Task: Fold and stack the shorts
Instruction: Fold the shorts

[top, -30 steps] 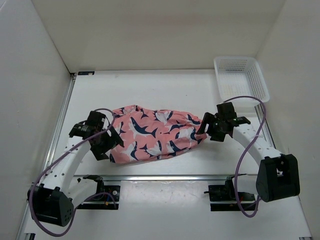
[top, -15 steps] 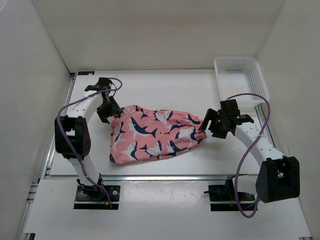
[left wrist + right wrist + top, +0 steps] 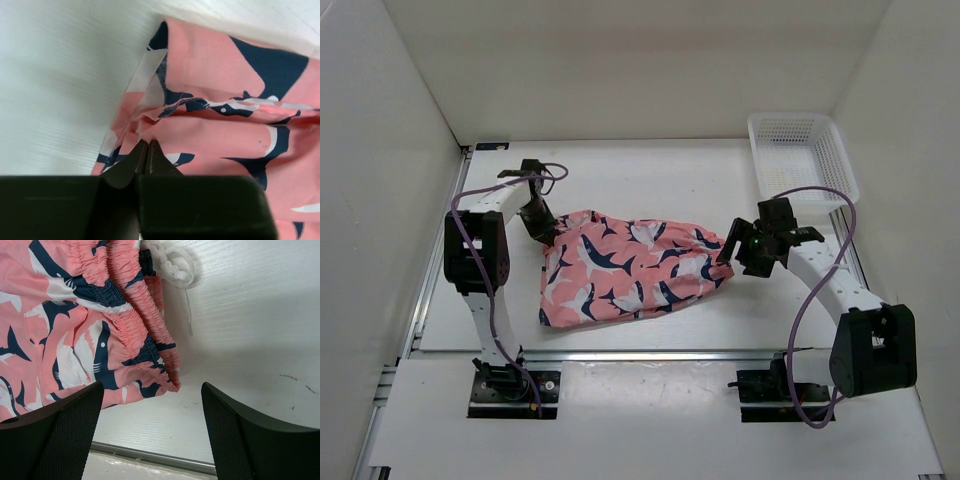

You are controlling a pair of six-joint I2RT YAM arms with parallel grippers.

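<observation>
Pinching the shorts' (image 3: 630,270) far left corner with the left gripper (image 3: 147,150); holding the right gripper (image 3: 152,390) wide open. Not folded or stacked yet.

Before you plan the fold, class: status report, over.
Left gripper pinching shorts, far corner. Right gripper open above waistband end. Shorts rumpled, not stacked. Basket well clear.

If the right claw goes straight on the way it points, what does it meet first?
Probably the elastic waistband corner of the shorts, lying between the open right claw's fingers; bare table sits just beside it, so I can't be certain.
</observation>
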